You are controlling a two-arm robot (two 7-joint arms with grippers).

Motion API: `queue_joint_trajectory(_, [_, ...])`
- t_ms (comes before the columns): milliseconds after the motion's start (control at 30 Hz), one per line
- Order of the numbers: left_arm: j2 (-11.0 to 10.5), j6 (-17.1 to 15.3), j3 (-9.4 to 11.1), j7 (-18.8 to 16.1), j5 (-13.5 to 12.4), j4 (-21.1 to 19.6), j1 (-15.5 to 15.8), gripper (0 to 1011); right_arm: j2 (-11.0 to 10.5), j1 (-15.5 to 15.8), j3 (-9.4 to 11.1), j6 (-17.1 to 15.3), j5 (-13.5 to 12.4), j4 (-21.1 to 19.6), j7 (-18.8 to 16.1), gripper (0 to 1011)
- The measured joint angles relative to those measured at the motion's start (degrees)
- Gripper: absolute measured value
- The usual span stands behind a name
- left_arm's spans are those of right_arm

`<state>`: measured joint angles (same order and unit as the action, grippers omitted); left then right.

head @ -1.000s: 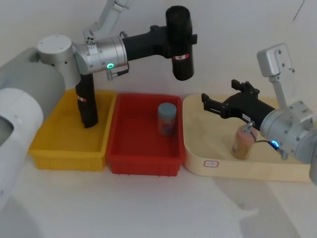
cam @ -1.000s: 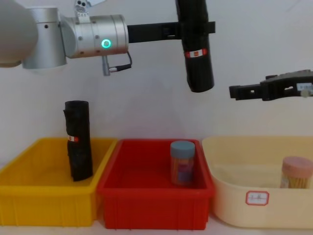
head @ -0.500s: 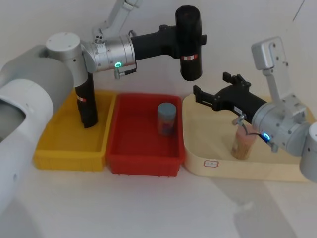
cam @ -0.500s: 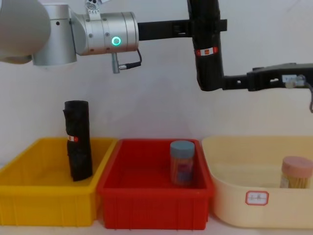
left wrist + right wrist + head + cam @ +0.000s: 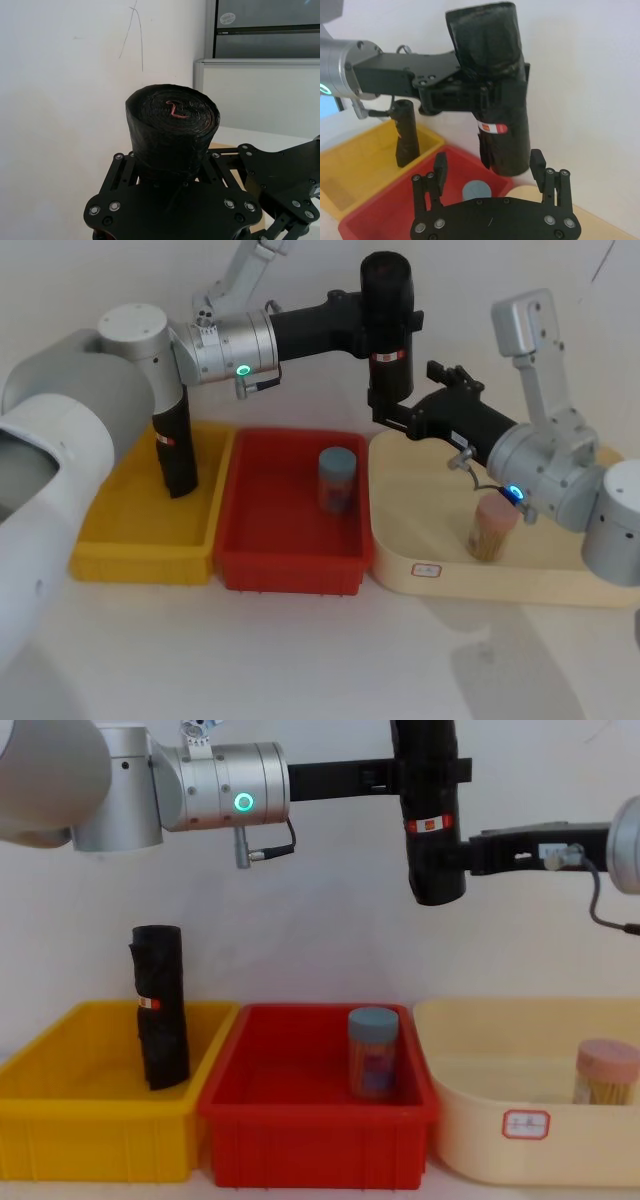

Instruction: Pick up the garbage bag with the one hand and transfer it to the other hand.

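Handover is set up: the left gripper (image 5: pixel 432 770) clamps the garbage bag (image 5: pixel 432 815) upright in mid-air above the red bin (image 5: pixel 315 1115) so the right gripper (image 5: pixel 490 167), fingers apart, can straddle its free lower end.

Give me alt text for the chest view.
The left end effector holds the garbage bag upright in mid-air while the open right end effector reaches its lower end. Below sit a yellow bin, red bin and cream tub.

Garbage bag (image 5: pixel 387 325): black roll, red-white label, upright, held aloft.
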<state>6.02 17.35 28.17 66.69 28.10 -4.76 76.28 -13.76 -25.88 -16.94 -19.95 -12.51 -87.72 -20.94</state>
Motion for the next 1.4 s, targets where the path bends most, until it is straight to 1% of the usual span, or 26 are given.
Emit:
queue_joint_trajectory(633, [0.3, 0.3, 0.0, 0.2, 0.0, 0.8, 0.4, 440, 1.7, -4.2, -1.7, 2.6, -0.5, 4.6, -0.3, 1000])
queue_joint_trajectory(967, [0.4, 0.4, 0.0, 0.2, -0.1, 0.8, 0.4, 440, 2.6, -6.7, -2.9, 4.4, -0.2, 8.3, 0.1, 1001])
queue_joint_trajectory(1033, [0.4, 0.4, 0.0, 0.3, -0.1, 0.9, 0.4, 440, 2.8, -7.4, -3.2, 4.9, -0.1, 9.6, 0.2, 1001])
queue_joint_trajectory(1400, [0.4, 0.4, 0.0, 0.3, -0.1, 0.9, 0.5, 440, 3.5, -9.4, -3.8, 6.0, -0.2, 13.4, 0.4, 1000])
